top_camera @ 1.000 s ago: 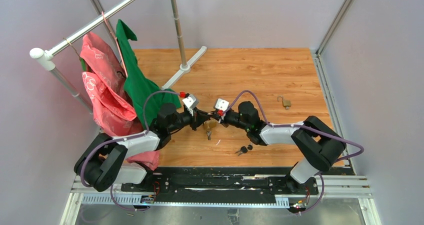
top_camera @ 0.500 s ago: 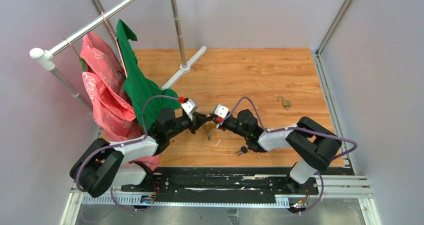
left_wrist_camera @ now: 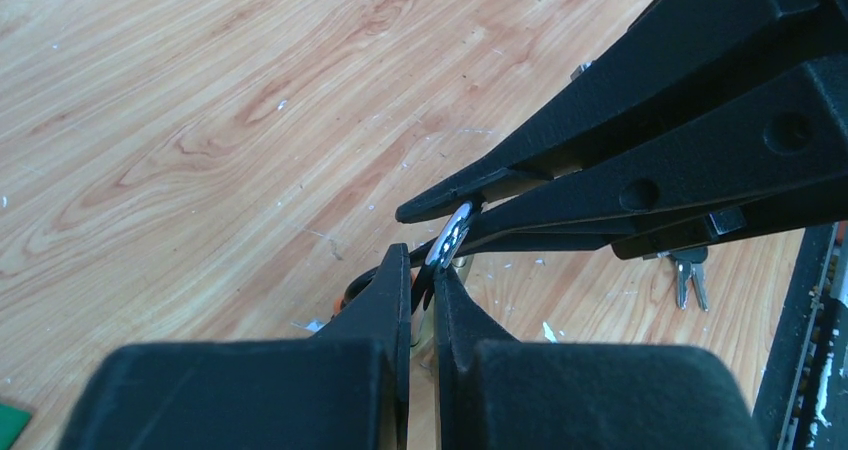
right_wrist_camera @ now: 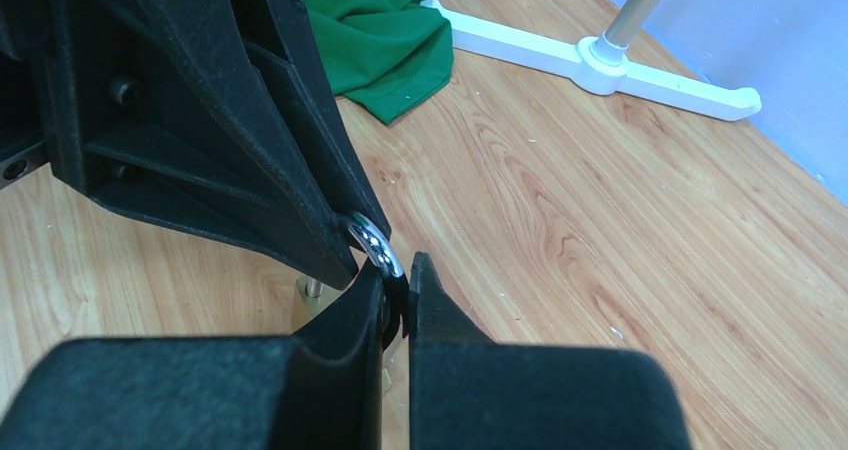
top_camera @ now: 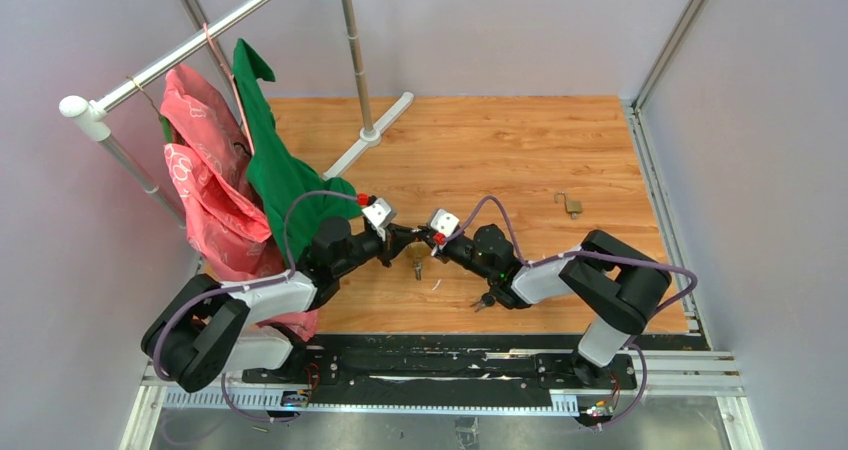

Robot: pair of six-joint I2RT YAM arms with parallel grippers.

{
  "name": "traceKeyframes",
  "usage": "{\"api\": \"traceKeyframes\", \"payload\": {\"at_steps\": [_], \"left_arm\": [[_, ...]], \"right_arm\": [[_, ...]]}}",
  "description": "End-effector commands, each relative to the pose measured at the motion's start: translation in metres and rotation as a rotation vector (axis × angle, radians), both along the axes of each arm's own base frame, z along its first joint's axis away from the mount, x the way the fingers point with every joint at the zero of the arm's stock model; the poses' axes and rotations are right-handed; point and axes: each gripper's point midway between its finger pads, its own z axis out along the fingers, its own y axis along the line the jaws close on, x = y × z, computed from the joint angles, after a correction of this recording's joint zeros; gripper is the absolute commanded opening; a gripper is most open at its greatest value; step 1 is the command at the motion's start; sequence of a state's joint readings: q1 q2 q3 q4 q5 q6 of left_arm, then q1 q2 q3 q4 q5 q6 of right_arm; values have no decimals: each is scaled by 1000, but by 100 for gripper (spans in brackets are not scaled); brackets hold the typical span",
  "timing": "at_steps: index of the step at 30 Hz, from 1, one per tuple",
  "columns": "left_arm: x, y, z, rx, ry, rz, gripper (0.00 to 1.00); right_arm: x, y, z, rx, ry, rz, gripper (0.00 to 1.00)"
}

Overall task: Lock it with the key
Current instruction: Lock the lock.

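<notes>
padlock (top_camera: 417,262) is hanging in mid-air over the near middle of the table (top_camera: 520,140), right where the two arms meet nose to nose. Both sets of fingers are clenched on it. The left gripper (left_wrist_camera: 421,275) pinches the shiny shackle (left_wrist_camera: 452,235) from the left and the right gripper (right_wrist_camera: 398,280) nips the same loop from the right, tips nearly touching. The body dangles below, clear of the wood.

My guess on the double pinch: it keeps the lock from swinging or twisting, and looks like a handover or a re-grip so one arm ends up holding it squarely. Nobody has a key in hand. The keys (top_camera: 487,298) lie flat on the table, near and to the right, just beside the right forearm. But a key already sits in the keyhole.

So I'd say one arm has to let go and turn that key while the other keeps the lock steady.

Further out there's a second padlock with its shackle open far right, and a clothes rack (top_camera: 355,60) on the left with a green garment (top_camera: 275,160) and pink bags (top_camera: 215,190), well apart from the action.
</notes>
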State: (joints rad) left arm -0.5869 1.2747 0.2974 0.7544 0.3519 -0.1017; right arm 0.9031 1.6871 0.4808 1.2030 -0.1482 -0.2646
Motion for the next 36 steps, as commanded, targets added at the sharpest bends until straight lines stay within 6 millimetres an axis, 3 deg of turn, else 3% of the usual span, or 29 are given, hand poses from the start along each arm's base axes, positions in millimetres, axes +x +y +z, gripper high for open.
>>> {"api": "traceKeyframes", "payload": {"at_steps": [1, 5, 8, 11, 15, 20, 21, 23, 26, 31, 36], "left_arm": [[-48, 33, -92, 233, 337, 16, 0], [-50, 20, -66, 198, 315, -63, 0], [-48, 9, -27, 141, 235, -117, 0], [-49, 8, -1, 139, 213, -136, 0], [-56, 11, 25, 180, 217, -178, 0], [-70, 1, 75, 138, 152, -298, 1], [-71, 1, 83, 134, 137, -309, 11], [-70, 3, 99, 139, 90, -307, 41], [-68, 8, 118, 147, 17, -287, 62], [-63, 10, 158, 108, -193, -276, 68], [-76, 4, 150, 112, -272, -390, 71]], "right_arm": [[-105, -51, -147, -487, 402, 242, 0], [-93, -36, -116, -463, 375, 246, 0], [-86, -27, -85, -410, 318, 247, 0], [-80, -20, -46, -340, 242, 254, 0], [-77, -17, -2, -266, 170, 253, 0], [-70, -19, 49, -178, 99, 211, 0], [-70, -19, 62, -153, 84, 204, 0], [-71, -21, 87, -113, 47, 204, 0], [-72, -26, 125, -56, -16, 194, 0], [-75, -30, 182, 40, -86, 176, 0], [-89, -28, 218, 118, -132, 229, 0]]}}
